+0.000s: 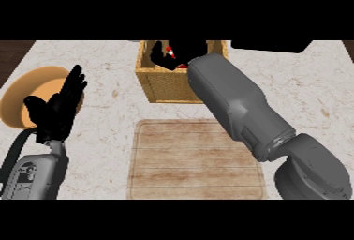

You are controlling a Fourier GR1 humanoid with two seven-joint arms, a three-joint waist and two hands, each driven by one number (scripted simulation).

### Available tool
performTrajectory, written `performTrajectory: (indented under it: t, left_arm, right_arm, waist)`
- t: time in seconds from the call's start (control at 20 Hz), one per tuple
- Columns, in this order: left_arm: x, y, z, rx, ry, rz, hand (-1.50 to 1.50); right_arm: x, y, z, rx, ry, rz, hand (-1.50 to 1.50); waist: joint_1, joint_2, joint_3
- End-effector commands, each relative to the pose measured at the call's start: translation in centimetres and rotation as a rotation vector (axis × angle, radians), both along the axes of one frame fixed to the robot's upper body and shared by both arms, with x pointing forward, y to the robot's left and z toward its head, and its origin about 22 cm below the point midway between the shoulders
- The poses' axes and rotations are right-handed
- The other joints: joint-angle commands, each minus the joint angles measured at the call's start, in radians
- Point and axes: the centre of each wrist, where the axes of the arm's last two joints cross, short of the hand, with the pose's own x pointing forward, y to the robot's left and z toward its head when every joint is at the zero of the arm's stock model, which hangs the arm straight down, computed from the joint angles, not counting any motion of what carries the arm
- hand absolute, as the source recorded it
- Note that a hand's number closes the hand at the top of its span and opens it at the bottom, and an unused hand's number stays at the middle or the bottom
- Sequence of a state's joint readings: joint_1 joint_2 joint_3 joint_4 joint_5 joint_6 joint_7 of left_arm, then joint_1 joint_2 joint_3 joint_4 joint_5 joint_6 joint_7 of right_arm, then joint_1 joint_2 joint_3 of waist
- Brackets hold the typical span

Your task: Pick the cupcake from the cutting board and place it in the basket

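Tan round plate (21,101) lies far left, partly hidden by the open left hand (55,110), fingers up. Beside it sits the cutting board (197,159). Inside the wicker basket (162,86), the right hand (165,57) curls round the cupcake (181,66).

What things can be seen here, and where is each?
woven tan basket: one, tan, counter's far middle.
red-and-white cupcake: one, mostly hidden, inside the basket.
pale wooden cutting board: one, light brown, near middle.
round orange-tan plate: one, orange-tan, left edge.
black block: one, black, far right.
white marbled counter: one, white, beneath everything.
left hand: one, black, open, in front of the plate.
right hand: one, black, curled round the cupcake.
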State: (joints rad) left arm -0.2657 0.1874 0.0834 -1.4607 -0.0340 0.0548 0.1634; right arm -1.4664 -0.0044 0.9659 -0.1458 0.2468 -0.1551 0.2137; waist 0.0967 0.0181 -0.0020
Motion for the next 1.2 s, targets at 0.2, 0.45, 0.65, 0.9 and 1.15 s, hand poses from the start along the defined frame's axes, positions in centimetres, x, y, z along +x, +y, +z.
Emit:
performTrajectory:
  t: [0.2, 0.45, 0.65, 0.9, 1.15]
  left_arm:
    - [0.3, -0.5, -0.4, 0.004, 0.003, 0.009, 0.00]
    - [-0.6, 0.8, -0.5, 0.007, 0.020, 0.041, 0.00]
    - [-0.4, 1.6, -0.1, -0.009, 0.019, 0.039, 0.00]
    - [-0.8, 0.7, -1.1, 0.010, 0.017, 0.076, 0.00]
    - [-0.7, 0.9, -1.4, -0.008, 0.026, 0.072, 0.00]
  right_arm:
    - [-0.2, -0.1, -0.7, 0.142, -0.030, -0.026, -1.50]
    - [-0.3, 0.4, -0.3, 0.398, -0.055, -0.041, -1.50]
    - [0.2, 0.1, 1.5, 0.609, -0.062, -0.090, -1.50]
    - [1.6, -3.1, 3.5, 0.788, -0.059, -0.175, -1.50]
    - [2.4, -7.1, 2.5, 0.945, -0.007, -0.258, -1.50]
  waist:
    - [-0.015, 0.010, 0.001]
    - [-0.023, 0.001, 0.002]
    - [-0.039, 0.001, 0.002]
    - [-0.064, -0.007, 0.002]
    - [-0.067, -0.005, 0.002]
